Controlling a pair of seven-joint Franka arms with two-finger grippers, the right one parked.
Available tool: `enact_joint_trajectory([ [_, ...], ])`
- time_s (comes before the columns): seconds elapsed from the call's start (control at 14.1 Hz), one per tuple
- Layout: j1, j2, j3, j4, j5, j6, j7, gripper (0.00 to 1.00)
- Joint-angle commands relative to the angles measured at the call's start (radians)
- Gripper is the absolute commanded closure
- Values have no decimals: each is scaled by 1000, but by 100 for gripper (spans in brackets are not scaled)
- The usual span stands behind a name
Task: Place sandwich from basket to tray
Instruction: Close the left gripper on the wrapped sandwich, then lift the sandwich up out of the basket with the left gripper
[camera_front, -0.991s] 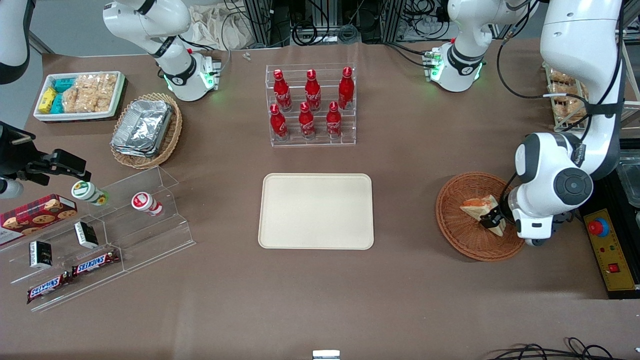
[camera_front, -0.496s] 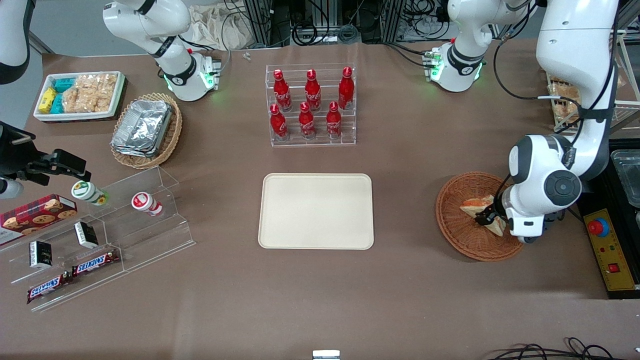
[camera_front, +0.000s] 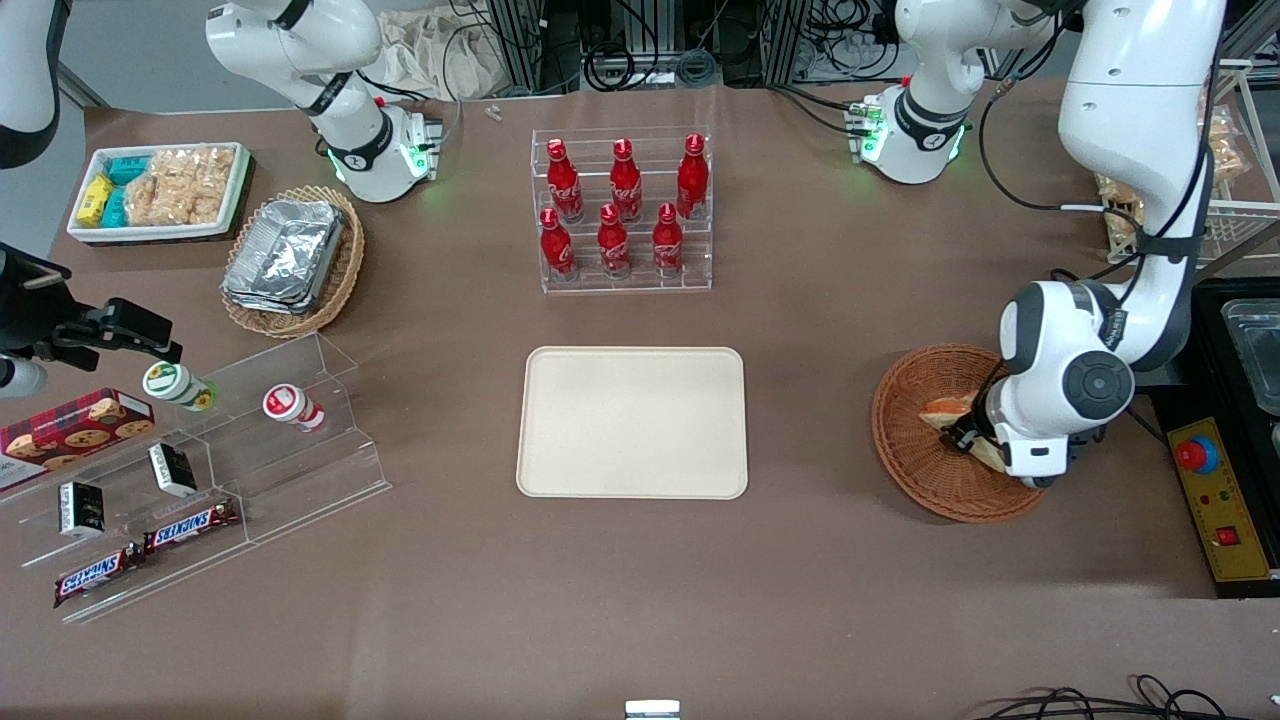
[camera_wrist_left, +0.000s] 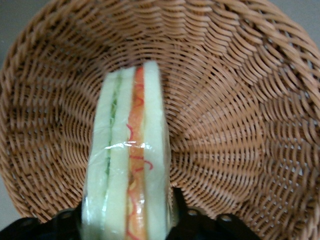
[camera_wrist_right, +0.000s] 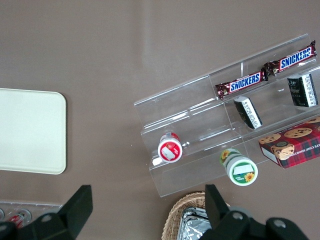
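Here the left gripper (camera_front: 968, 440) is low inside the round reddish-brown wicker basket (camera_front: 915, 455). Its fingers (camera_wrist_left: 182, 220) press both bread faces of the triangular white-bread sandwich (camera_wrist_left: 127, 185), probably to lift it toward the flat cream rectangular tray (camera_front: 632, 421) on the counter.

Rough woven wicker basket (camera_wrist_left: 235, 100); sandwich (camera_wrist_left: 131, 165) in glossy clear film (soft bread); matt tray (camera_front: 632, 421)

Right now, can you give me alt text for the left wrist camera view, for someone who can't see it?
A plastic-wrapped triangular sandwich of white bread with orange-red and green filling stands on edge in a round reddish-brown woven wicker basket. The left arm's black end effector sits astride the sandwich's near end, a finger on each side.
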Motion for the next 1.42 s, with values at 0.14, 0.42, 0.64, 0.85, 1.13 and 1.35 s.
enact_joint_trajectory([
  [0.14,-20,16,2,35,27,-3,-28,100],
  [0.42,-22,-2,1,212,29,-243,13,100],
  [0.64,-22,-30,1,384,21,-484,140,100],
  [0.85,-22,-77,-31,508,1,-668,342,100],
  [1.13,-22,-85,-154,625,-108,-735,494,100],
  [1.35,-57,-70,-269,610,-125,-675,414,100],
])
